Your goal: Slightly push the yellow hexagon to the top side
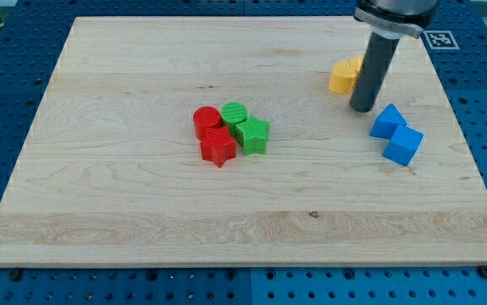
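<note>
My table (141,212) is pale wood. Near its centre sit four touching blocks: red cylinder (207,121), red star (218,147), green cylinder (235,113), green star (252,135). Towards the right edge lie two blue blocks (396,134); the yellow hexagon (344,76) sits near the top-right corner.

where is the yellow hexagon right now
The yellow hexagon sits near the board's upper right, partly behind my tip, above-left of the two blue blocks.
</note>
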`<state>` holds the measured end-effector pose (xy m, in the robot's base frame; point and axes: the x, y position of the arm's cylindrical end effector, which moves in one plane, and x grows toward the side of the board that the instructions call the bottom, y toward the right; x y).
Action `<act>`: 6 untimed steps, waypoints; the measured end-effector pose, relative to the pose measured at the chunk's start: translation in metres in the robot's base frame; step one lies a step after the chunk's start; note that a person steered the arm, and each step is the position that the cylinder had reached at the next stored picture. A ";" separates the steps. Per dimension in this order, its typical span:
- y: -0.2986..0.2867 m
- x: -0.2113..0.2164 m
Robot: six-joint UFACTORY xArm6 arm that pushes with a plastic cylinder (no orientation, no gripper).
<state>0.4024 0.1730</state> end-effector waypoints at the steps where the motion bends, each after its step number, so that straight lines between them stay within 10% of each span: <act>1: 0.018 -0.006; 6: 0.040 -0.040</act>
